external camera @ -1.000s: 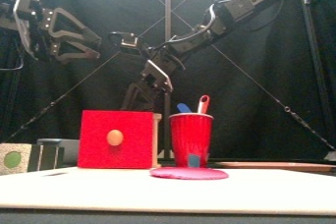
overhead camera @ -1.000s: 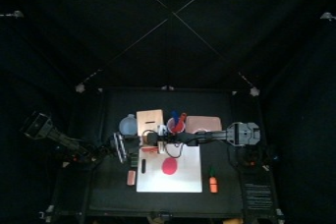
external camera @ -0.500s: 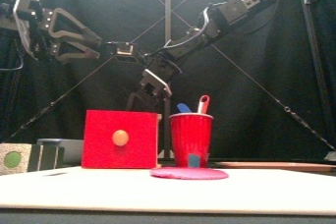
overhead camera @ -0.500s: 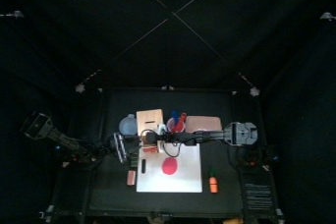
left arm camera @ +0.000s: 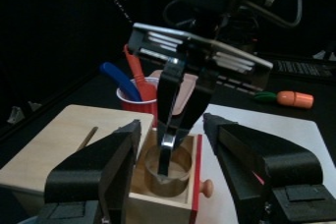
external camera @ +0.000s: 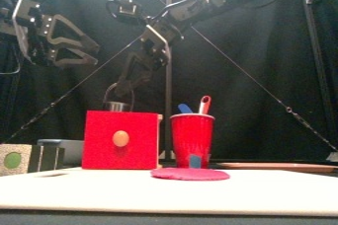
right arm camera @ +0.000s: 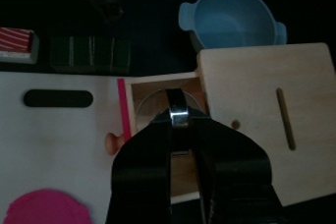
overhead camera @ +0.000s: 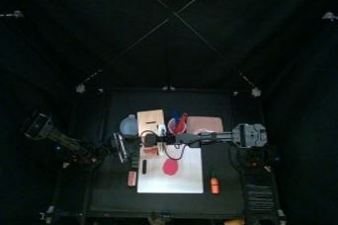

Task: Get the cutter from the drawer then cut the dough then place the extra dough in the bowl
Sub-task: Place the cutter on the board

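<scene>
Dial: we read clock directions on the top view, with 12 at the back curtain and 6 at the tabletop's front edge.
Right gripper: the right gripper (right arm camera: 176, 118) has its jaws pressed together on the wire handle of the round metal cutter (external camera: 117, 101). Its arm reaches in from 3 o'clock.
Cutter: it hangs below that gripper, inside the open drawer of the pale wooden box (overhead camera: 152, 120). In the front view we see its top just above the drawer front.
Drawer: the drawer is pulled out toward 6 o'clock, and its red drawer front (right arm camera: 125, 120) stands away from the box.
Left gripper: the left gripper (left arm camera: 174, 128) has its jaws wide apart and holds nothing. It hovers at about 7 o'clock of the box and faces the open drawer.
Bowl: the blue-grey bowl (right arm camera: 234, 17) sits just beside the box at 9 o'clock.
Red cup: the red cup (external camera: 193, 135) stands at 3 o'clock of the box and holds a blue toy knife (external camera: 185, 109) and a red toy knife (external camera: 205, 103).
Dough: the flat pink dough (external camera: 189, 174) lies on the white cutting board (overhead camera: 192, 175), at 5 o'clock of the box and uncut.
Sushi roll: the toy sushi roll (right arm camera: 85, 51) lies at 6 o'clock of the bowl.
Carrot: a toy carrot (left arm camera: 292, 98) lies on the board at 4 o'clock of the dough.
Tabletop: the black tabletop (overhead camera: 106, 194) carries all of it.
</scene>
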